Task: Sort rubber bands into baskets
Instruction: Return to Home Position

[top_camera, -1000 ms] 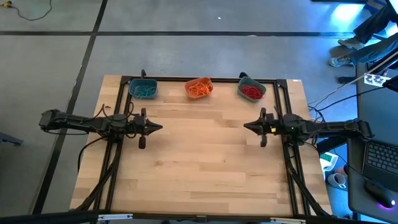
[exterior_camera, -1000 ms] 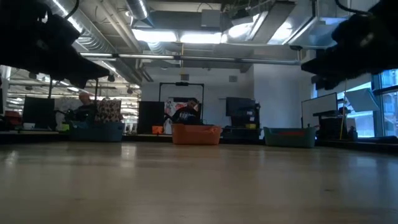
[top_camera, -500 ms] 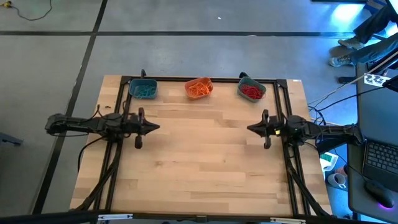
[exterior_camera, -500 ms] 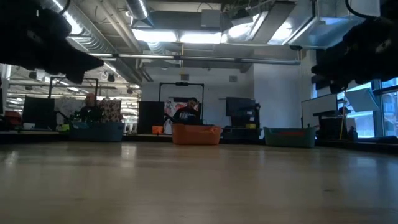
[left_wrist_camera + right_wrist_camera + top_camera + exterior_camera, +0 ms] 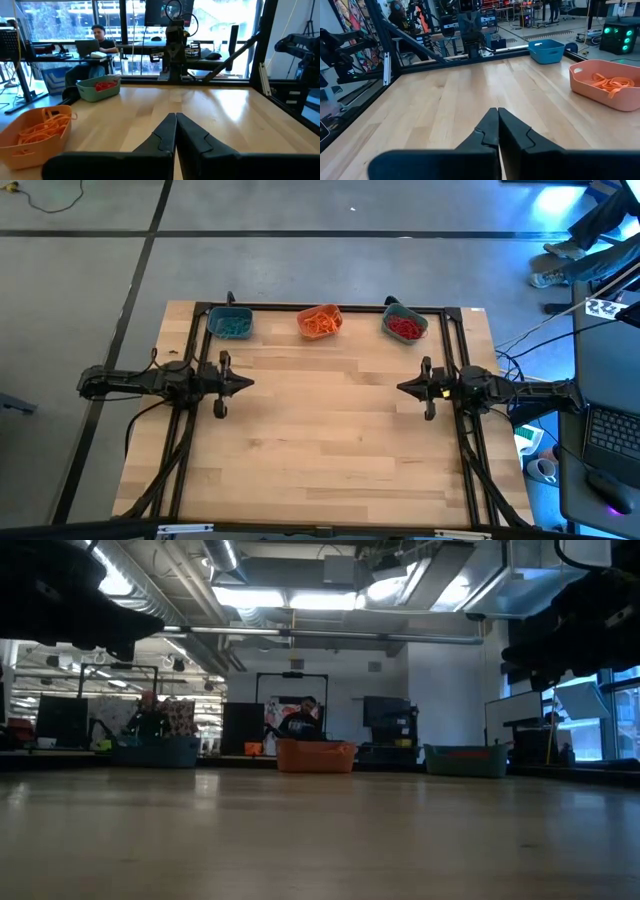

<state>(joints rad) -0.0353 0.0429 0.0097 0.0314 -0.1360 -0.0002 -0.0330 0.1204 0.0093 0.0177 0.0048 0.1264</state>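
Three baskets stand in a row along the table's far edge: a teal-blue one (image 5: pixel 230 324) with teal rubber bands, an orange one (image 5: pixel 320 321) with orange rubber bands (image 5: pixel 611 82), and a teal one (image 5: pixel 404 326) with red rubber bands (image 5: pixel 104 85). My left gripper (image 5: pixel 250 383) is at the table's left side, shut and pointing level toward the right, with nothing in it. My right gripper (image 5: pixel 400 388) is at the right side, shut, pointing level toward the left, also with nothing in it.
A black frame (image 5: pixel 330 308) runs along the table's far edge and down both sides under the arms. The wooden tabletop (image 5: pixel 325 430) lies bare between the grippers. People sit at desks in the room beyond the table (image 5: pixel 97 37).
Both arms have drawn back toward their own table sides: the left gripper toward the left edge, the right gripper toward the right edge. Both have stayed shut and level. The baskets have not moved.
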